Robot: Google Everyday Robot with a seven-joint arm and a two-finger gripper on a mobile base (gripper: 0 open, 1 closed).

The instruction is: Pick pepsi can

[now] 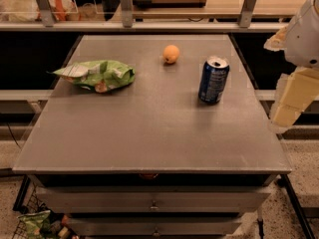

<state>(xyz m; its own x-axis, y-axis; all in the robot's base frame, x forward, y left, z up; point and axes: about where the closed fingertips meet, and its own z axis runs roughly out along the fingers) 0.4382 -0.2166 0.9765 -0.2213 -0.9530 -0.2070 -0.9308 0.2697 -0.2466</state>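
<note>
The pepsi can (pixel 214 79) is a dark blue can with a silver top. It stands upright on the right part of the grey table top (pixel 149 118). My gripper (pixel 289 106) hangs at the right edge of the view, beyond the table's right edge and to the right of the can, apart from it. The white arm (pixel 305 31) rises above it. Nothing shows in the gripper.
An orange fruit (pixel 171 54) lies behind and left of the can. A green chip bag (pixel 97 74) lies on the left part of the table. Railings and shelves run along the back. Drawers sit below the front edge, and a basket stands on the floor at lower left.
</note>
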